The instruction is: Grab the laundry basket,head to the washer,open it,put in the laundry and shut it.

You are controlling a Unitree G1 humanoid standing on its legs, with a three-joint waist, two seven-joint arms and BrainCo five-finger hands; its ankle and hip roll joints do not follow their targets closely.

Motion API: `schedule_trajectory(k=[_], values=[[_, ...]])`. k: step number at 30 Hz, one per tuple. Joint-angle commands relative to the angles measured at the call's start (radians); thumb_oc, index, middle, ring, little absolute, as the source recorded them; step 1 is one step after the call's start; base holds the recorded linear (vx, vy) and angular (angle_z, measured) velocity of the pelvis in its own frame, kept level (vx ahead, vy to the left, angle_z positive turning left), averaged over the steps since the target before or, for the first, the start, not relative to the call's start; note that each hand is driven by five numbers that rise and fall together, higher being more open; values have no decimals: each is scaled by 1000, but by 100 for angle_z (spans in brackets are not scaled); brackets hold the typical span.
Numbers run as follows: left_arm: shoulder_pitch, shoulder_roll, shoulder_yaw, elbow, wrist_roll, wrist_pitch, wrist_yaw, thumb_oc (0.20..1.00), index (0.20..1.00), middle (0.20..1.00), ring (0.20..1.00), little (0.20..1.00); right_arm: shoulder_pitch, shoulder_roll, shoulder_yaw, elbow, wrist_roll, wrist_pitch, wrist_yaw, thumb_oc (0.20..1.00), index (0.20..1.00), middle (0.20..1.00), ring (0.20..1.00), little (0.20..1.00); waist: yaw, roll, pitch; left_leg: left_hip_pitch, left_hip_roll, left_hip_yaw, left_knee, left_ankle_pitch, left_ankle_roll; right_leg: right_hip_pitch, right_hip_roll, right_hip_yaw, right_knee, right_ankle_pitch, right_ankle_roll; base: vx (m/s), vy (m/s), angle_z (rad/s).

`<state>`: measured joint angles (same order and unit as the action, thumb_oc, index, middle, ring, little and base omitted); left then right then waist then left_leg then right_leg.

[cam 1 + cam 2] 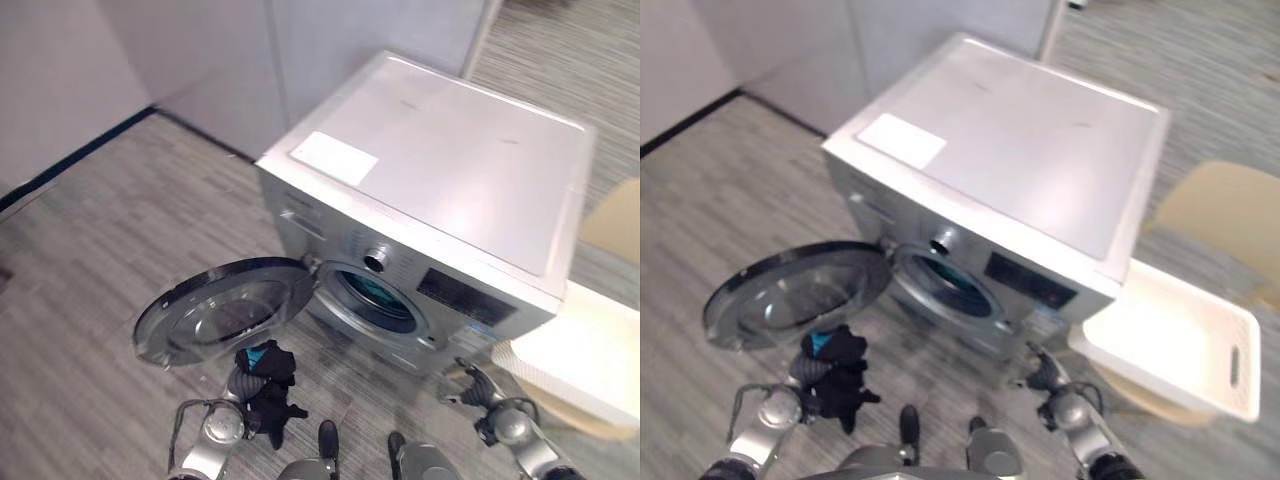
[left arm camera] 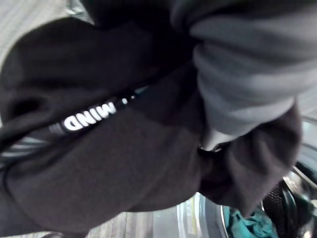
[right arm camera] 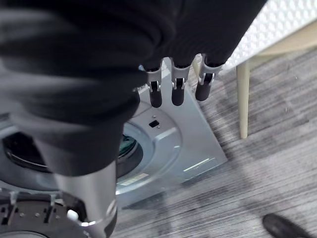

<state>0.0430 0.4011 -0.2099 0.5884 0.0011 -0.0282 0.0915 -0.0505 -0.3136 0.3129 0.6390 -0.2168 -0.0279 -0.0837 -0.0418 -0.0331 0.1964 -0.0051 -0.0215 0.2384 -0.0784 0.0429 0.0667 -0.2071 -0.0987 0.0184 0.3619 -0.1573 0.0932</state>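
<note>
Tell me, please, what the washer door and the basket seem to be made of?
Door: clear glass or plastic bowl in a glossy dark ring, judging by its reflections. Basket: matte white plastic, probably, with moulded walls and a cut-out handle slot.
</note>
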Motion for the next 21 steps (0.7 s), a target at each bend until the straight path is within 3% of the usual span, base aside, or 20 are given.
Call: schedule_trajectory(k=[1,3,4,6,7,8,9,10,11,12,15,16,17,18,21], values=[[9,14,24,-48,-48,-53,27,200,200,200,200,200,-3,-52,-13,-9,21,-31,-13,1000,1000,1000,1000,1000,23,-27,-19,-40,44,-101,136,-143,-42,82,-16,-122,-79,48,10,66,85,-134],[11,9,30,-40,-55,-54,32,200,200,200,200,200,-9,-53,-10,-1,21,-30,-14,1000,1000,1000,1000,1000,30,-24,-19,-24,47,-52,142,-160,-39,55,-19,-211,-73,48,6,121,33,-112],[12,13,43,-40,-70,-56,43,200,200,200,200,200,-5,-51,-18,-3,33,-31,-17,1000,1000,1000,1000,1000,39,-20,-7,-3,54,-14,161,-202,-42,29,-51,-323,-67,35,-1,165,-17,-163],[13,19,40,-46,-69,-53,41,200,200,200,200,200,5,-54,-22,-5,38,-28,-19,1000,1000,1000,1000,1000,31,-19,0,-2,58,-12,185,-221,-46,27,-45,-324,-74,22,-2,57,-83,-136],[2,27,38,-54,-57,-54,46,200,200,200,200,200,20,-54,-38,-11,56,-30,-25,1000,1000,1000,1000,1000,12,-29,6,-28,57,3,214,-205,-48,25,-20,-284,-127,44,-5,-57,-163,-35],[-20,29,45,-73,-67,-60,59,200,200,200,200,200,37,-63,-55,-8,84,-27,-41,1000,1000,1000,1000,1000,14,-37,40,-109,79,-3,349,-233,-66,23,-10,-246,-154,48,-11,-277,-250,55],[-79,27,21,-67,-72,-70,76,200,200,200,200,200,20,-79,-52,7,102,-30,-61,1000,1000,1000,1000,1000,19,-49,71,-232,84,-57,447,-190,-90,4,-1,-254,-209,75,-41,-221,-175,63],[-80,27,21,-67,-72,-70,76,200,200,200,200,200,20,-79,-53,7,103,-30,-61,1000,1000,1000,1000,1000,18,-48,71,-234,84,-58,449,-190,-90,3,-1,-255,-209,75,-41,-223,-105,40],[-115,17,16,-49,-79,-72,101,200,200,200,200,200,-3,-85,-47,28,109,-35,-78,1000,1000,1000,1000,1000,24,-42,76,-267,48,-142,411,-194,-94,-7,16,-246,-221,71,-39,-13,7,-29],[-115,17,16,-48,-79,-72,101,200,200,200,200,200,-3,-85,-47,28,109,-35,-78,1000,1000,1000,1000,1000,24,-42,76,-267,48,-143,411,-194,-94,-7,16,-247,-220,71,-38,-19,32,-39],[-152,29,25,-45,-70,-80,149,200,200,200,200,200,-14,-86,-61,32,139,-46,-98,1000,1000,1000,1000,1000,24,-34,109,-319,37,-178,364,-167,-97,-90,25,-216,-172,70,-35,-134,84,-35],[-183,56,34,-69,-62,-90,193,200,200,200,200,200,-22,-89,-61,13,154,-53,-115,1000,1000,1000,1000,1000,24,-27,135,-417,31,-163,414,-173,-74,-229,21,-184,-56,69,-38,-196,143,-39],[-183,56,34,-69,-62,-90,193,200,200,200,200,200,-22,-89,-61,13,154,-53,-115,1000,1000,1000,1000,1000,24,-27,135,-418,31,-163,414,-173,-74,-230,21,-184,-56,69,-38,-65,175,-55],[-199,66,32,-74,-53,-90,210,200,200,200,200,200,-26,-88,-55,14,151,-51,-120,1000,1000,1000,1000,1000,26,-23,141,-435,40,-159,451,-211,-70,-253,24,-171,-8,33,-35,28,89,-49],[-254,81,31,-90,-47,-96,261,200,200,200,200,200,-50,-84,-42,-2,154,-57,-143,1000,1000,1000,1000,1000,23,-25,157,-515,51,-147,545,-247,-44,-345,16,-156,96,5,-40,-58,86,-32]])
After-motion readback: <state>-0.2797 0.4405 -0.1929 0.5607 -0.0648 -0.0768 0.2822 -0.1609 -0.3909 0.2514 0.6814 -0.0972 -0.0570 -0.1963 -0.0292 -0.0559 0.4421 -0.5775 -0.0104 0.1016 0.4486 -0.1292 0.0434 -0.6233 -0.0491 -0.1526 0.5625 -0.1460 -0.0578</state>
